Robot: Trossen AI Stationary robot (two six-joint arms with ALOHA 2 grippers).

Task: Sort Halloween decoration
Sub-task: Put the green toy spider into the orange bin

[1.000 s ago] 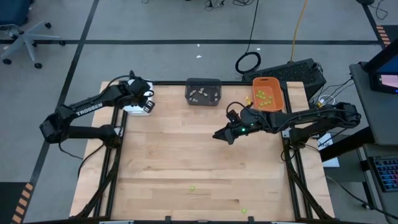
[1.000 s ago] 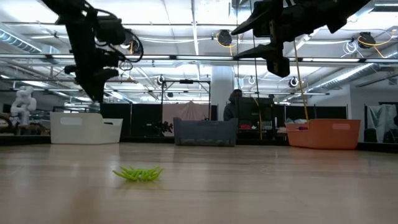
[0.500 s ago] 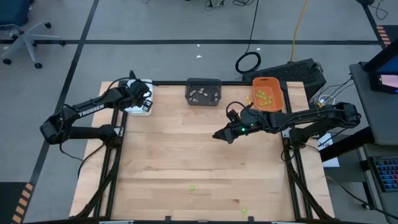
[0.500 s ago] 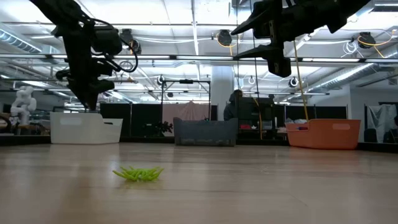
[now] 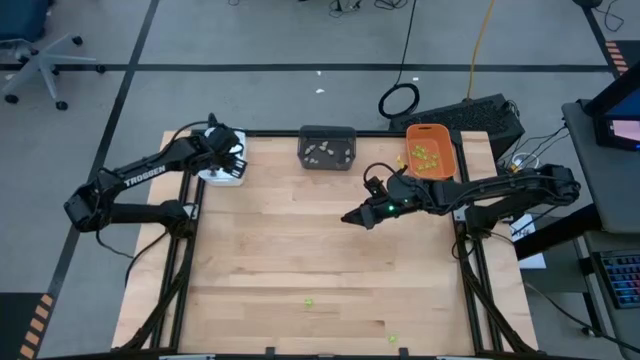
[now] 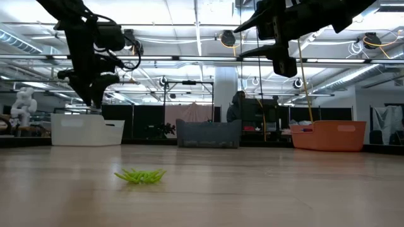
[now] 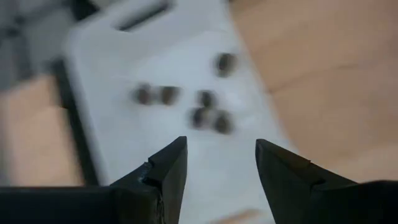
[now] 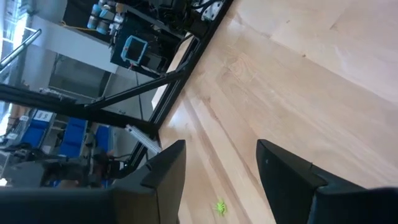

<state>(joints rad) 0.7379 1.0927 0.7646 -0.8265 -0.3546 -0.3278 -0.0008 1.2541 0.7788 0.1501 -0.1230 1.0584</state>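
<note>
While the left gripper (image 7: pixel 217 171) hangs open and empty over the white tray (image 7: pixel 180 155) at the table's far-left corner, and the right gripper (image 8: pixel 217 174) open mid-table, two green pieces (image 5: pixel 309 301) near the front edge risk being overlooked.

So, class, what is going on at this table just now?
Two robot arms are sorting tiny Halloween decorations by colour into trays. The left gripper hangs open and empty over the white tray, where several dark pieces lie. The right gripper waits open above the middle of the table. The orange tray holds lime green pieces, the dark grey tray pale ones. Two green pieces remain on the table.
</note>
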